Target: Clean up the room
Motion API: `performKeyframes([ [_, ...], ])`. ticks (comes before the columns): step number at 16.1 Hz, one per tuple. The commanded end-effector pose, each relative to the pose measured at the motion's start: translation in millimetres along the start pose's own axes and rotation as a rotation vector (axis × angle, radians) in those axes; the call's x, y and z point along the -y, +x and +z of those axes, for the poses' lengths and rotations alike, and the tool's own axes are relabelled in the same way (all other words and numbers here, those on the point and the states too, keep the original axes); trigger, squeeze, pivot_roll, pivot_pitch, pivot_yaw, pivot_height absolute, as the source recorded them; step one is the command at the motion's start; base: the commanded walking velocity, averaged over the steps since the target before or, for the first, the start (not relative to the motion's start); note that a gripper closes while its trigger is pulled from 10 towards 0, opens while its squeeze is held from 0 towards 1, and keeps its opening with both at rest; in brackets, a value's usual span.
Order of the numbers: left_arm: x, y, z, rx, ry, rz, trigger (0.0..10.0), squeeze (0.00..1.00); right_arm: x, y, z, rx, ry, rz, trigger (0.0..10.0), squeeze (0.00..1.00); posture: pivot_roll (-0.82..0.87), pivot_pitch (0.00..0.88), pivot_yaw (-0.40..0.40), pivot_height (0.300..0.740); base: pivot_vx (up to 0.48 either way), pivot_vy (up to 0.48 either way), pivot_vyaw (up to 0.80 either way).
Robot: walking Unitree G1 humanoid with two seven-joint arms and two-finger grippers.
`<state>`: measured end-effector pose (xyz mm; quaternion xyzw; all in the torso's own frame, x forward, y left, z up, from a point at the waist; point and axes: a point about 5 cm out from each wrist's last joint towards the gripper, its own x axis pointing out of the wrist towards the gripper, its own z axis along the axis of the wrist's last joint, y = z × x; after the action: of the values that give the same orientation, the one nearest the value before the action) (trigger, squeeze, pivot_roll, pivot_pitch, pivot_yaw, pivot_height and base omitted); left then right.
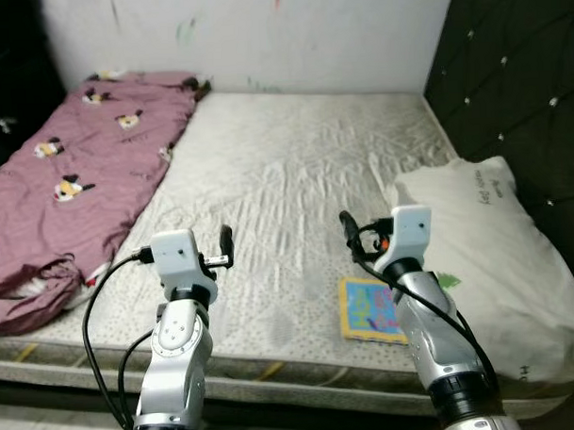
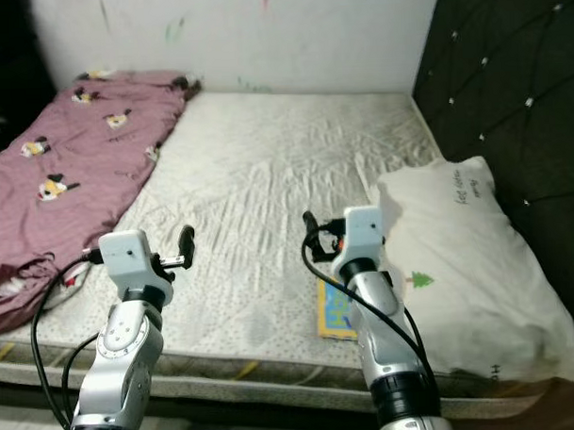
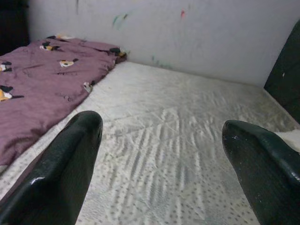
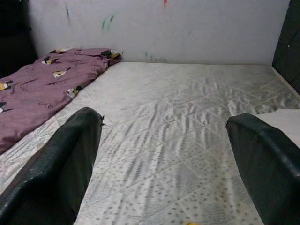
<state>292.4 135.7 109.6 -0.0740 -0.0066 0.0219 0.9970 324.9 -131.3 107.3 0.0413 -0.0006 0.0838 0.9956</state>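
Both pincers released: left pincer [image 1: 226, 245], right pincer [image 1: 348, 230] | book [image 1: 370, 309] flat on mattress [image 1: 294, 158]; long axis toward wall

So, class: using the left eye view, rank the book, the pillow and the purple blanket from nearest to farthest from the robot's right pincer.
1. Book: on the mattress just below the right pincer, by the near edge.
2. Pillow: to its right, along the dark headboard.
3. Purple blanket: far across the bed on the robot's left.
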Motion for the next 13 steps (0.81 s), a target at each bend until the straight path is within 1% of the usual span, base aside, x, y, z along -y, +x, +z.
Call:
performKeyframes([
  [1, -7.3, 0.8, 2.0, 0.008, 0.003, 0.027, 10.0, 0.0, -10.3, 3.1, 0.6, -0.006, 0.008, 0.029, 10.0, 0.0, 0.02, 0.015, -0.001, 0.74, 0.0, 0.0, 0.0],
  [3, -6.1, 1.5, 4.7, 0.033, -0.012, 0.006, 10.0, 0.0, -10.7, 3.4, -0.1, -0.01, 0.007, 0.031, 10.0, 0.0, 0.02, 0.014, -0.002, 0.74, 0.0, 0.0, 0.0],
  [4, -5.3, 1.8, 5.9, 0.038, -0.055, -0.003, 10.0, 0.0, -10.5, 4.1, 0.0, -0.012, 0.012, 0.029, 10.0, 0.0, 0.02, 0.013, -0.002, 0.74, 0.0, 0.0, 0.0],
  [5, -5.9, 2.5, 5.5, 0.029, -0.043, 0.003, 10.0, 0.0, -10.4, 4.9, -0.3, -0.02, 0.012, 0.03, 10.0, 0.0, 0.02, 0.012, -0.002, 0.74, 0.0, 0.0, -0.55],
  [7, -5.1, 3.7, 4.6, 0.024, -0.063, -0.001, 10.0, 0.0, -9.7, 5.8, 0.3, -0.019, 0.011, 0.026, 10.0, 0.0, 0.02, 0.011, -0.001, 0.74, 0.0, 0.431, -0.8],
  [8, -5.5, 3.9, 4.6, 0.021, -0.056, 0.004, 10.0, 0.0, -9.4, 5.8, 0.5, -0.018, 0.008, 0.026, 10.0, 0.0, 0.02, 0.011, -0.001, 0.74, 0.0, 0.48, -0.61],
  [13, -5.7, 5.6, 3.5, 0.014, -0.067, 0.01, 10.0, 0.0, -9.2, 5.5, -1.0, -0.024, -0.007, 0.027, 10.0, 0.0, 0.02, 0.007, -0.001, 0.74, 0.0, 0.48, 0.0],
])
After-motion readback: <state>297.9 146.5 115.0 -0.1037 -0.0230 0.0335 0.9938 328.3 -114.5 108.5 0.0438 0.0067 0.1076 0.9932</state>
